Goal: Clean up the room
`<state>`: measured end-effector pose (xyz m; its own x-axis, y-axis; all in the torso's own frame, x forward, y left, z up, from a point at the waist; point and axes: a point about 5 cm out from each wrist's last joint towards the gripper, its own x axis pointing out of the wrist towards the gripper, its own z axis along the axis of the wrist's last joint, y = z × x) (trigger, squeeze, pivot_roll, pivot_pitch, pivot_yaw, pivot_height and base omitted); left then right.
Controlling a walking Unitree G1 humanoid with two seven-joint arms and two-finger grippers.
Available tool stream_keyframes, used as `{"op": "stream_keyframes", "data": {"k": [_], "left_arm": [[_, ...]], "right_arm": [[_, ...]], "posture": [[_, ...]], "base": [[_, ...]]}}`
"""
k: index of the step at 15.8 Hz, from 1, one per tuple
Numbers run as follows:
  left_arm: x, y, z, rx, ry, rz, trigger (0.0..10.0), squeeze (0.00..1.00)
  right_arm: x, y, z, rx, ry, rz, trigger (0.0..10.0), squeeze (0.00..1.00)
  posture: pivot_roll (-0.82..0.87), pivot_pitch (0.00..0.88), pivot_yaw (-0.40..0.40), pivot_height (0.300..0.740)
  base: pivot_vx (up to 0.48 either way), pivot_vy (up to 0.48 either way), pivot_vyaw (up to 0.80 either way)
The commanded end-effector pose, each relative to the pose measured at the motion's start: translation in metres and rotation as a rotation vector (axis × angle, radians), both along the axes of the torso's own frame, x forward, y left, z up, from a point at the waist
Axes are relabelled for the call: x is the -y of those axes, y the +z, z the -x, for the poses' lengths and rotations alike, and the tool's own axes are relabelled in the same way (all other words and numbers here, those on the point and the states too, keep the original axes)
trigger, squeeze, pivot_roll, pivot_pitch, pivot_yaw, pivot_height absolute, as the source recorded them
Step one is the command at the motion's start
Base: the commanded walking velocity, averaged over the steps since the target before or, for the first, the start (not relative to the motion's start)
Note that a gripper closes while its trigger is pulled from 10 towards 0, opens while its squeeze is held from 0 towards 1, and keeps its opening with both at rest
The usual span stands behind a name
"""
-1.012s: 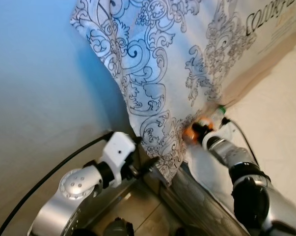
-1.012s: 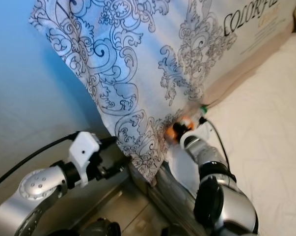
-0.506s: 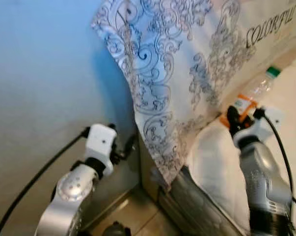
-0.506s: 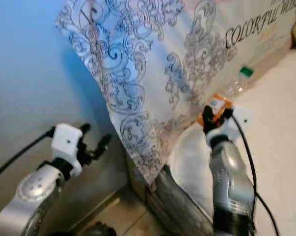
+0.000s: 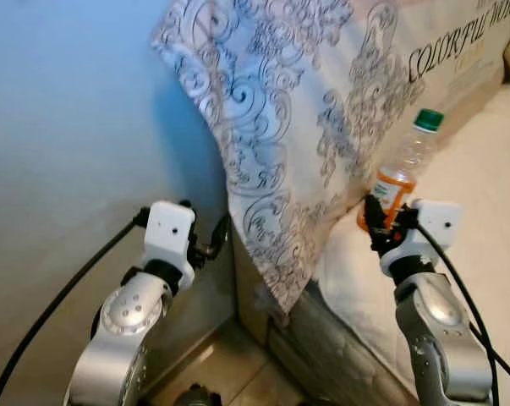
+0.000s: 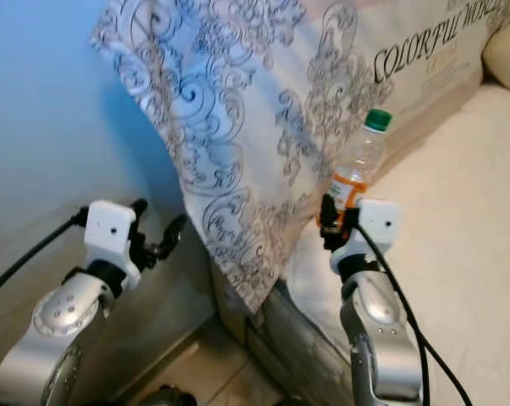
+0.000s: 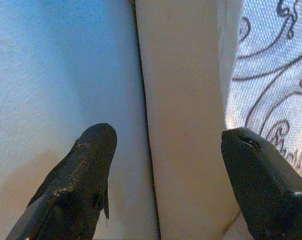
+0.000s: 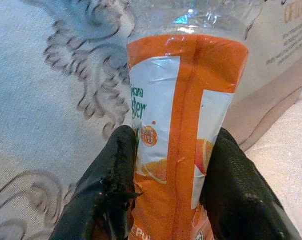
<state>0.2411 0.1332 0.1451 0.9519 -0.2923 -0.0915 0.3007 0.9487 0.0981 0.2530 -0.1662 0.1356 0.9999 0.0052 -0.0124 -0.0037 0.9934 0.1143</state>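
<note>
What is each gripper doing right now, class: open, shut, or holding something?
Left gripper: open, empty, by the blue wall.
Right gripper: shut on the orange-labelled bottle, held upright.

We hold our left arm (image 5: 123, 326) bent upward on our left side, its white wrist block (image 5: 170, 233) raised and the left gripper (image 7: 166, 165) pointing forward, its two black fingers (image 7: 83, 175) spread wide apart with nothing between them. Our right arm (image 5: 436, 338) rises on our right, wrist block (image 5: 436, 227) on top, and the right gripper (image 8: 173, 185) has its fingers (image 8: 113, 185) pressed against both sides of what it grips.
</note>
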Motion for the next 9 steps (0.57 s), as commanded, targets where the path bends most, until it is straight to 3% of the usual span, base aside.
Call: {"op": "stream_keyframes", "data": {"k": [1, 7, 9], "left_arm": [[-0.0045, -0.0044, 0.0000, -0.014, 0.024, -0.012, 10.0, 0.00], [-0.0081, -0.0035, -0.0012, -0.008, 0.062, -0.025, 10.0, 0.00], [-0.0083, -0.0033, -0.0012, -0.011, 0.071, -0.022, 10.0, 0.00]], "right_arm": [[-0.0006, 0.0031, 0.0011, 0.008, 0.003, 0.010, 10.0, 0.00], [-0.0076, -0.0025, 0.0080, -0.020, 0.077, 0.050, 10.0, 0.00], [-0.0037, -0.0043, 0.0091, -0.033, 0.058, 0.046, 10.0, 0.00]], "posture": [[0.08, 0.000, 0.015, 0.740], [0.09, 0.000, 0.010, 0.740], [0.09, 0.000, 0.012, 0.740]], "base": [[-0.330, 0.000, 0.00], [0.000, 0.000, 0.00], [0.000, -0.480, 0.00]]}}
